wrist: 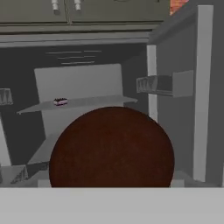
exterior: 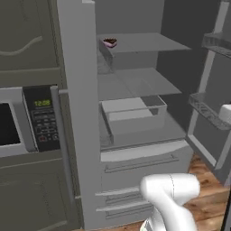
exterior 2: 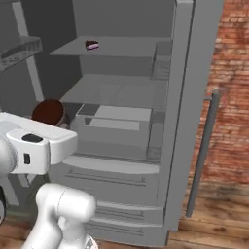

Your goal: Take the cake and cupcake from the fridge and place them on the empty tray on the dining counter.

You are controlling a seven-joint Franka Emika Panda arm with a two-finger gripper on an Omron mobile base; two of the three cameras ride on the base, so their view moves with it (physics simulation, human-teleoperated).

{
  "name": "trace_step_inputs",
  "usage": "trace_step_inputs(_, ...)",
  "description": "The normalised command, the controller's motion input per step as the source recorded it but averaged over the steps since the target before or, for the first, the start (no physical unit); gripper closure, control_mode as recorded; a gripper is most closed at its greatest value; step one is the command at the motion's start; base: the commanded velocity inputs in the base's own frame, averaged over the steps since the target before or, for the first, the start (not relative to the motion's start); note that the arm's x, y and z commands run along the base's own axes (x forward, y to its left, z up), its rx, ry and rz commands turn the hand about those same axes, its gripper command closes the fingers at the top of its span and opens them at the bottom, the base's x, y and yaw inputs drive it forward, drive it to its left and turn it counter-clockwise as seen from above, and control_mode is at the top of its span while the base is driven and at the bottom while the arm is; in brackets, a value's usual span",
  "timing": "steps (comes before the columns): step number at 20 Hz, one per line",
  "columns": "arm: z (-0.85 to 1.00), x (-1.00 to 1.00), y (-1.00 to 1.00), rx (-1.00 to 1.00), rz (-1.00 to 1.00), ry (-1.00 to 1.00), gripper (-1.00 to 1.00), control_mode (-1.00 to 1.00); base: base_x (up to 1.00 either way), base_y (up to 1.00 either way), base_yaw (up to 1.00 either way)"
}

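Holding the cupcake in the gripper in front of the open fridge (exterior: pixel 80 117), between the two doors, level with the middle shelves. Looming large and round through the hand camera, brown top facing the lens and hiding the fingertips.

Sitting well apart on the upper shelf (exterior 2: pixel 116 47), the cake (exterior: pixel 109 43), pink-sided and dark-topped, left of the shelf's middle, about halfway back.

Judging the cupcake as light, soft and easily crushed: taking it low on the wrapper, across the full width, with a gentle squeeze and keeping it upright. Expecting the cake slice to be just as delicate, likely smearing at the top, so pinching its two flat pink sides and avoiding the narrow tip.
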Motion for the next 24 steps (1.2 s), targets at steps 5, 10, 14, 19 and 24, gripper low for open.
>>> trace_step_inputs(5,0.00,0.00,0.00,0.00,0.00,0.00,1.00,1.00,-1.00,0.10,0.01)
trace_step_inputs(10,0.00,0.00,0.00,0.00,0.00,0.00,1.00,1.00,-1.00,0.02,0.15)
trace_step_inputs(14,0.00,0.00,0.00,0.00,0.00,0.00,1.00,1.00,-0.58,-0.03,0.86)
trace_step_inputs(19,0.00,0.00,0.00,0.00,0.00,0.00,1.00,1.00,-0.02,0.00,1.00)
trace_step_inputs(24,0.00,0.00,0.00,0.00,0.00,0.00,1.00,1.00,0.00,0.00,1.00)
